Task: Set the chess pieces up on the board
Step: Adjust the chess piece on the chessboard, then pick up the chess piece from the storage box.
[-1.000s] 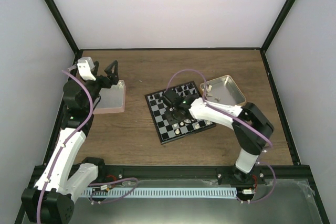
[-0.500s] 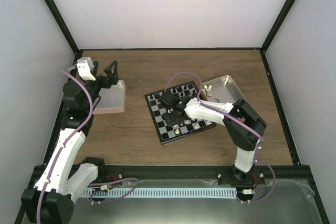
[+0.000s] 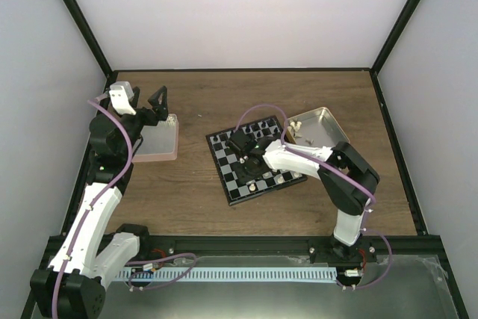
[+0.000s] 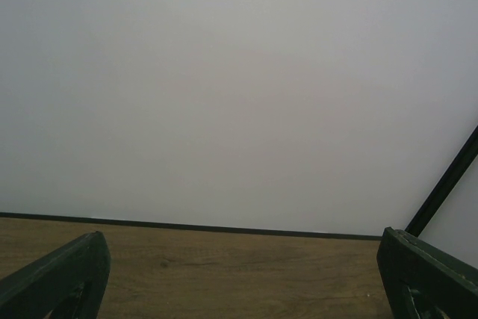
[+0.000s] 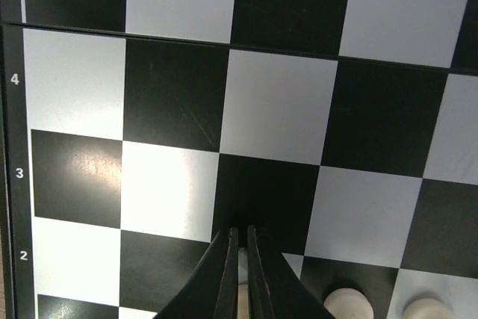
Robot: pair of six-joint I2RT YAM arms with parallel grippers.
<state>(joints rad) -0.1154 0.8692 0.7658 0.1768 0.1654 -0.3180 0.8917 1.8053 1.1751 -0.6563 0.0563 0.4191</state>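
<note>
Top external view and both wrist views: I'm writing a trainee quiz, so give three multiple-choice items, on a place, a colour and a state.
1. The right gripper is over: A the small black-and-grey checked chessboard; B a tray; C bare wood.
2. The rectangular plastic tray left of the board is: A blue; B pink; C green.
3. The left gripper is: A shut on a chessman; B shut empty; C open.
Key: 1 A, its wrist view shows checks right below; 2 B, plain from above; 3 C, its fingers stand far apart.
</note>
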